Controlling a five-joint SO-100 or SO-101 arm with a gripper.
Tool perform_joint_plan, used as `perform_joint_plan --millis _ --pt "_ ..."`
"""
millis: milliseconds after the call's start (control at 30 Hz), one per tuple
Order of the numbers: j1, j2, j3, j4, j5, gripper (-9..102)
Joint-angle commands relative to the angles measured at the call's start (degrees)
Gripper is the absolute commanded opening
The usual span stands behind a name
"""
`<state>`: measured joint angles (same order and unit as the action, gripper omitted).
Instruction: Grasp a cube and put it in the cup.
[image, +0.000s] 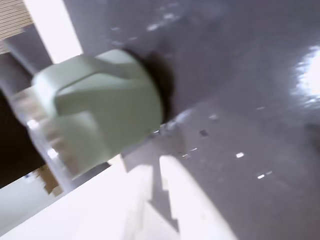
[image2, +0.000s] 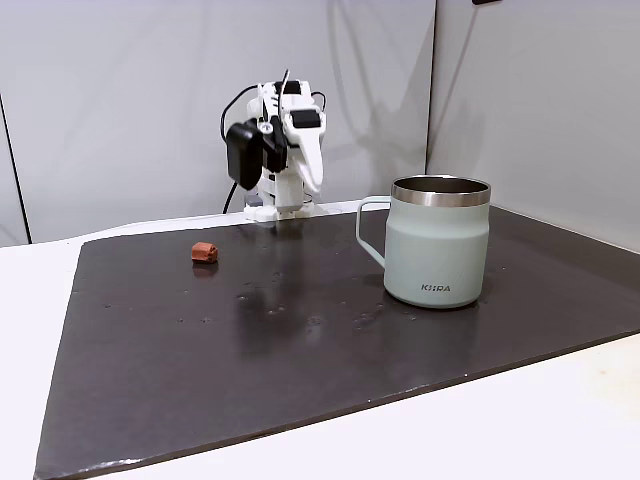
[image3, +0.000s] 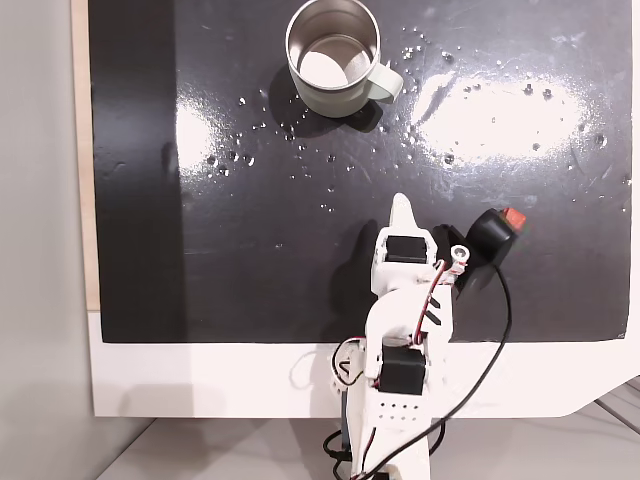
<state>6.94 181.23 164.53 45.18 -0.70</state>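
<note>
The cube is a tiny reddish-brown block on the dark mat, left of the arm in a fixed view. From above, the cube peeks out beside the black wrist camera, right of the arm. The cup, a sage-green mug with a steel rim, stands upright on the right. It also shows as the cup at the top, and as the blurred cup at the left. My gripper is folded back near the arm's base, shut and holding nothing, far from both. The gripper points toward the cup, and the gripper shows at the bottom edge.
A glossy dark mat covers a white table. Small droplets or specks dot the mat between arm and cup. The arm's base sits at the mat's back edge, with grey walls behind. A black cable loops beside the arm.
</note>
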Motion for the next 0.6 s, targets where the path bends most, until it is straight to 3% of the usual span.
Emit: perform_joint_plan --millis 0,300,567 --pt "0.5 -1.3 -11.8 3.0 0.3 0" --pt "3.3 -24.0 -43.3 13.3 5.0 0" --pt "12.6 -38.4 -62.5 20.5 5.8 0"
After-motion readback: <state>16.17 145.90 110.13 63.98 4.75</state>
